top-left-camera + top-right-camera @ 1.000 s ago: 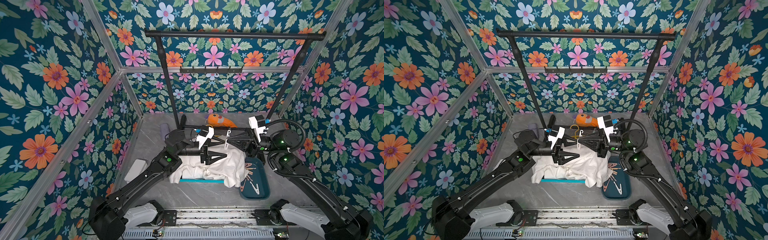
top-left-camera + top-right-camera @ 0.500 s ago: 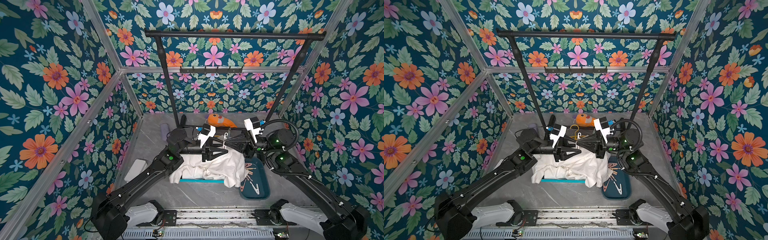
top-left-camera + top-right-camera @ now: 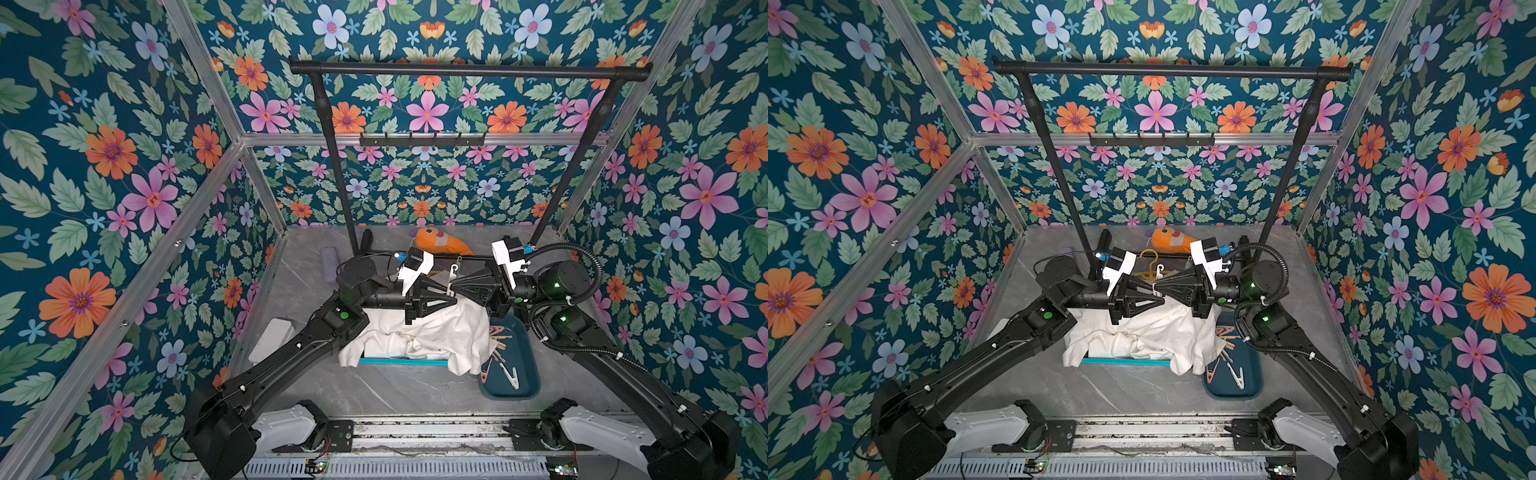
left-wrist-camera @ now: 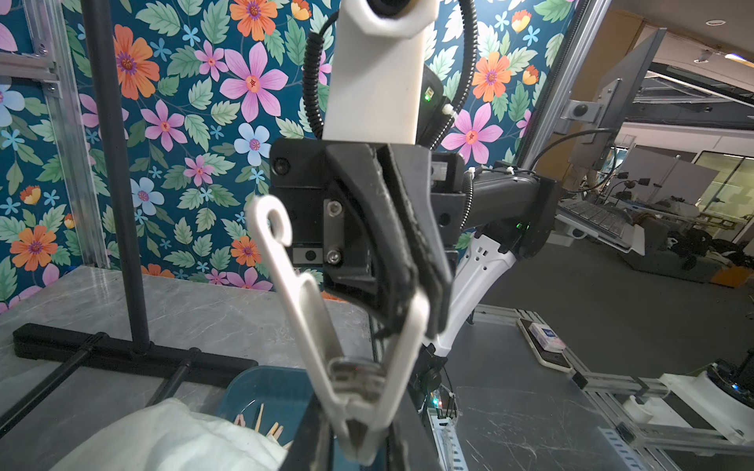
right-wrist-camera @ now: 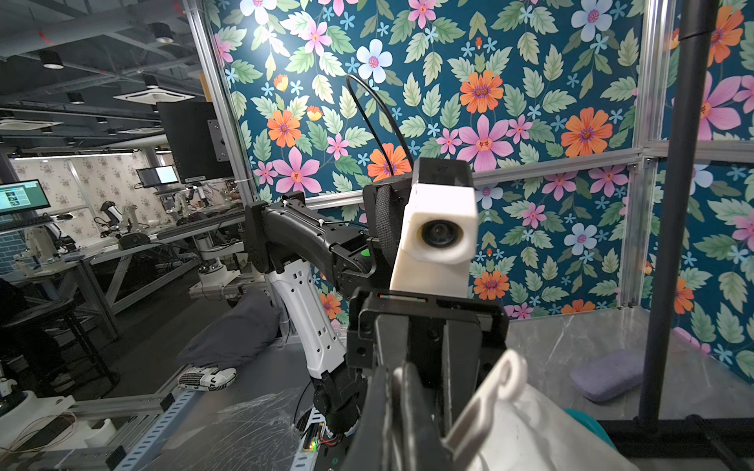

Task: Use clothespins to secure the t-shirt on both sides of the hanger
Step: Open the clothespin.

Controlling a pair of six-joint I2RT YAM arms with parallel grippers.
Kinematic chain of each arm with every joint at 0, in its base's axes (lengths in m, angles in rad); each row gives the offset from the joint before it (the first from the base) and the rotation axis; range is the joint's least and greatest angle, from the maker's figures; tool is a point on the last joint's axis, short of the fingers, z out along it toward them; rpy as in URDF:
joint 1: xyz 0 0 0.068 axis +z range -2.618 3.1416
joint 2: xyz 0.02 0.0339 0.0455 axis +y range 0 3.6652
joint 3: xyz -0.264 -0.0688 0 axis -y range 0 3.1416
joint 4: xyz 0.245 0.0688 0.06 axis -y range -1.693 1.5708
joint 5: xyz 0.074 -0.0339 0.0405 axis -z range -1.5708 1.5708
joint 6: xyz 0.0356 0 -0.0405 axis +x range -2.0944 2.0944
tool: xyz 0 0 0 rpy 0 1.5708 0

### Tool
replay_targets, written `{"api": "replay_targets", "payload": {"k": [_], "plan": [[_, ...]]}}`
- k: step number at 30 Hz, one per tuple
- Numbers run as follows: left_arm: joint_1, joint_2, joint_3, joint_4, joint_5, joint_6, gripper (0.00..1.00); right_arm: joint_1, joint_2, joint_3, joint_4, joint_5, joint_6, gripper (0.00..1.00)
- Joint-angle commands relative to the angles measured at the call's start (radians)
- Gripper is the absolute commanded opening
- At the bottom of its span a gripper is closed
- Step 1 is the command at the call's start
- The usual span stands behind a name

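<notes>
Above the crumpled white t-shirt (image 3: pixel 436 336) (image 3: pixel 1142 336) both grippers meet tip to tip. My right gripper (image 3: pixel 452 286) (image 4: pixel 420 314) (image 5: pixel 402 391) is shut on one handle leg of a white clothespin (image 4: pixel 310 310) (image 5: pixel 495 387) (image 3: pixel 1158 275). At the pin's nose end, my left gripper (image 4: pixel 359 444) (image 3: pixel 1162 300) is shut on it, a finger on either side. More clothespins (image 3: pixel 496 336) lie in a teal tray (image 3: pixel 528 374) at the shirt's right. A yellow hanger (image 3: pixel 1148 268) lies behind the grippers. A teal bar (image 3: pixel 403 362) shows under the shirt's front edge.
A black clothes rack stands at the back, with posts (image 3: pixel 336 166) (image 3: pixel 569 174) and a floor bar just behind the grippers. An orange plush toy (image 3: pixel 440 243), a lavender pad (image 3: pixel 330 264) and a white box (image 3: pixel 272 338) lie on the grey table.
The right gripper kept holding the white clothespin beside the left gripper. The left gripper's jaws went from wide open to closed around the pin's nose end.
</notes>
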Motion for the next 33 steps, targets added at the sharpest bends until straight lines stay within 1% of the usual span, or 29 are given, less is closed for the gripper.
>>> {"api": "replay_targets", "payload": {"k": [1,4,5,6,8,10,12,15,19,21,23,25,27,31,33], "plan": [[0.0,0.0,0.003,0.037,-0.036,0.025,0.0,0.002,-0.005,-0.004,-0.02,0.006,-0.001,0.0],[0.001,-0.001,-0.001,0.035,-0.051,0.025,0.0,0.003,-0.012,-0.006,-0.044,0.023,-0.017,0.0],[0.001,-0.001,-0.003,0.034,-0.058,0.025,0.0,0.002,-0.015,-0.008,-0.053,0.034,-0.02,0.02],[0.0,0.0,-0.004,0.034,-0.058,0.026,0.0,0.003,-0.018,-0.008,-0.064,0.045,-0.027,0.06],[0.001,-0.003,-0.006,0.034,-0.062,0.03,0.0,0.003,-0.024,-0.008,-0.093,0.067,-0.045,0.2],[0.002,-0.004,-0.012,0.03,-0.076,0.037,0.0,0.002,-0.033,-0.007,-0.126,0.092,-0.065,0.24],[0.001,-0.006,-0.017,0.02,-0.105,0.05,0.0,0.003,-0.04,-0.006,-0.159,0.112,-0.081,0.33],[0.0,-0.003,-0.026,0.011,-0.141,0.059,0.0,0.003,-0.048,-0.008,-0.187,0.145,-0.09,0.41],[0.0,0.002,-0.033,0.004,-0.173,0.07,0.0,0.002,-0.077,-0.017,-0.223,0.175,-0.111,0.57],[0.001,0.004,-0.037,0.018,-0.181,0.067,0.0,0.003,-0.097,-0.022,-0.249,0.194,-0.12,0.68],[0.001,-0.001,-0.043,0.046,-0.184,0.05,0.0,0.003,-0.1,-0.015,-0.3,0.218,-0.125,0.74],[0.0,-0.007,-0.051,0.081,-0.176,0.032,0.0,0.001,-0.093,-0.005,-0.337,0.22,-0.135,0.78],[0.001,-0.01,-0.063,0.129,-0.153,0.006,0.0,0.002,-0.075,0.011,-0.347,0.195,-0.121,0.8],[0.0,-0.012,-0.089,0.235,-0.111,-0.058,0.0,0.002,-0.04,0.03,-0.325,0.149,-0.094,0.81],[0.0,-0.01,-0.092,0.242,-0.104,-0.067,0.0,0.002,-0.03,0.029,-0.273,0.119,-0.065,0.8]]}}
